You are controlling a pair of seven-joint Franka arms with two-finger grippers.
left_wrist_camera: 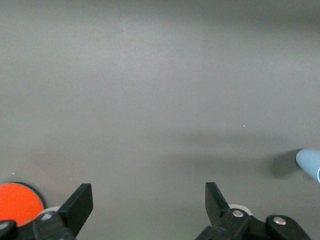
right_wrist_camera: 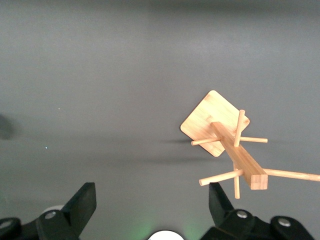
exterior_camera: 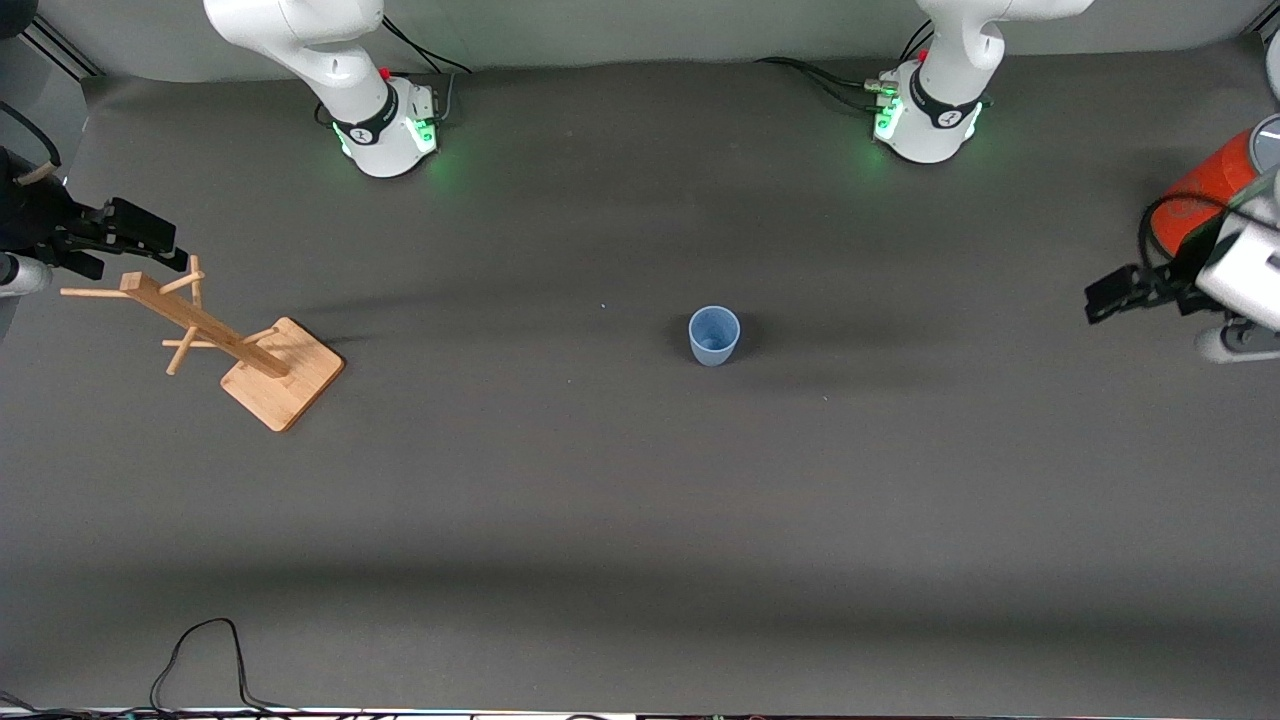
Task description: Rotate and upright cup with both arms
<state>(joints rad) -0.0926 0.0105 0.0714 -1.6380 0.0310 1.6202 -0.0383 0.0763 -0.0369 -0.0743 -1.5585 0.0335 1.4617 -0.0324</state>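
Observation:
The light-blue cup point(exterior_camera: 714, 335) stands upright on the dark table mat, mouth up, about midway between the two arms. Its edge shows in the left wrist view point(left_wrist_camera: 310, 162). My left gripper point(exterior_camera: 1108, 295) hangs open and empty over the left arm's end of the table, well away from the cup; its own view shows the fingers spread wide point(left_wrist_camera: 149, 200). My right gripper point(exterior_camera: 150, 238) hangs open and empty over the right arm's end of the table, above the wooden rack; it shows open in its own view point(right_wrist_camera: 152, 200).
A wooden peg rack point(exterior_camera: 230, 345) on a square base stands at the right arm's end, seen also in the right wrist view point(right_wrist_camera: 235, 145). An orange canister point(exterior_camera: 1205, 190) stands at the left arm's end, beside the left gripper point(left_wrist_camera: 17, 202). A black cable point(exterior_camera: 200, 660) lies at the table's near edge.

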